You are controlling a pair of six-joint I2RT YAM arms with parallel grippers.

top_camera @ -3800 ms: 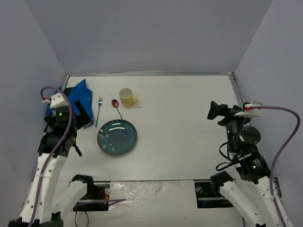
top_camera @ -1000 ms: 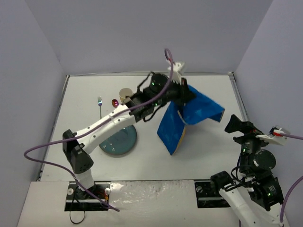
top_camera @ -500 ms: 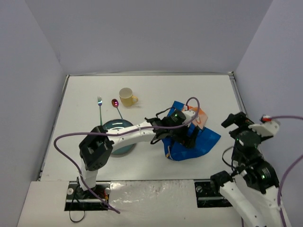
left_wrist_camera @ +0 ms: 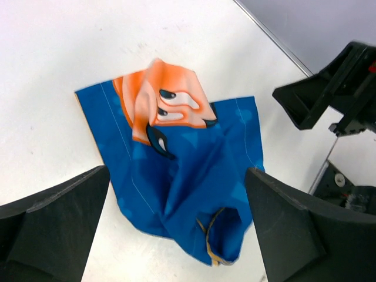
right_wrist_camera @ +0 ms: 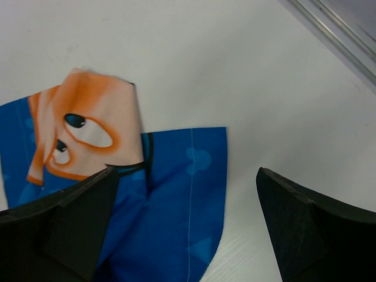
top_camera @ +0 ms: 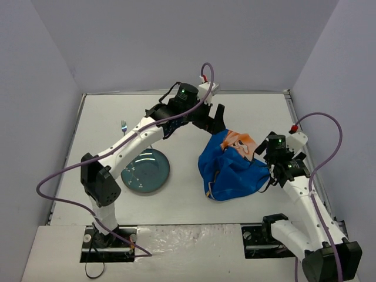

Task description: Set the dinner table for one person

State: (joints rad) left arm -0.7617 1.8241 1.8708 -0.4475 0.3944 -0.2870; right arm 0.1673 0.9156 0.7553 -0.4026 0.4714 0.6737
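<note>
Two tools hang over one crumpled blue placemat (top_camera: 232, 170), and neither is holding it. The left tool (left_wrist_camera: 176, 173) has its fingers spread wide and empty, with the cloth lying directly beneath the gap between them. The right tool (right_wrist_camera: 187, 173) is spread just as wide and also empty, and the placemat's near edge sits just below and ahead of it.

The white table (top_camera: 194, 106) lies under both tools and carries everything. We judge that the placemat lies bunched, one orange-printed corner folded over the blue, because it was put down loose, not laid flat. It needs smoothing before anything goes on it. We take it that the two open tools are poised at opposite sides so that each can take an edge and draw the cloth out.

The left arm is stretched far across the table, its forearm running diagonally and its wrist bent down at the cloth. The right arm is folded closer, elbow out, wrist angled inward. The plate (top_camera: 145, 170) and fork (top_camera: 124, 126) sit well behind the left tool, back along its arm.
</note>
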